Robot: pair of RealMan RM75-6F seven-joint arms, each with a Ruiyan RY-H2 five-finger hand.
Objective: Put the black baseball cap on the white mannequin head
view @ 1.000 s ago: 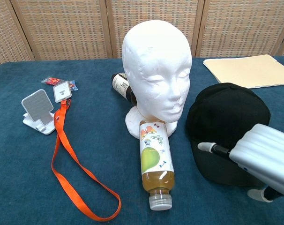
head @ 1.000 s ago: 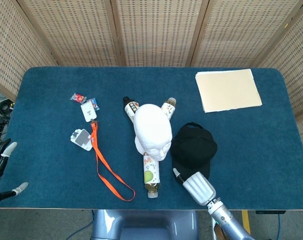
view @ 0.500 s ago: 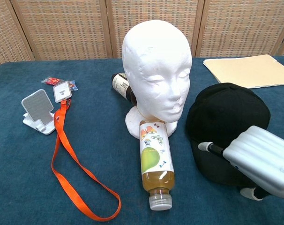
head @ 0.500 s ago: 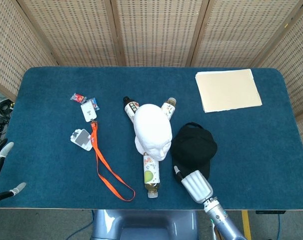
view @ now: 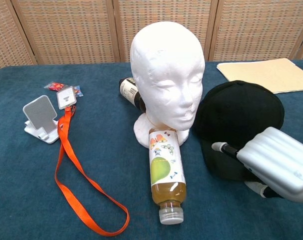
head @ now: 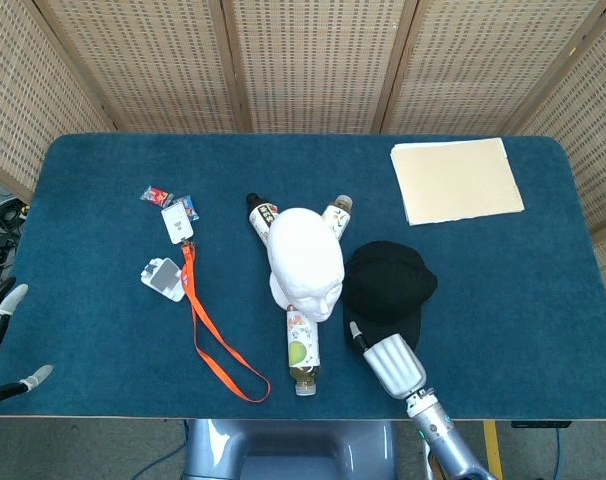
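The white mannequin head stands upright at the table's middle, facing the near edge. Just right of it sits the black baseball cap, its crown tilted up and close to the head's cheek. My right hand is at the cap's near side and grips the brim, one finger on top and a fingertip showing below. My left hand hangs off the table's far left edge with its fingers apart, holding nothing.
A juice bottle lies in front of the mannequin's base; two more bottles lie behind it. An orange lanyard, a badge and a phone stand lie left. A beige folder lies back right.
My right hand closed on the cap's brim, and the cap has tilted up and shifted left toward the mannequin head. The left hand barely moved.
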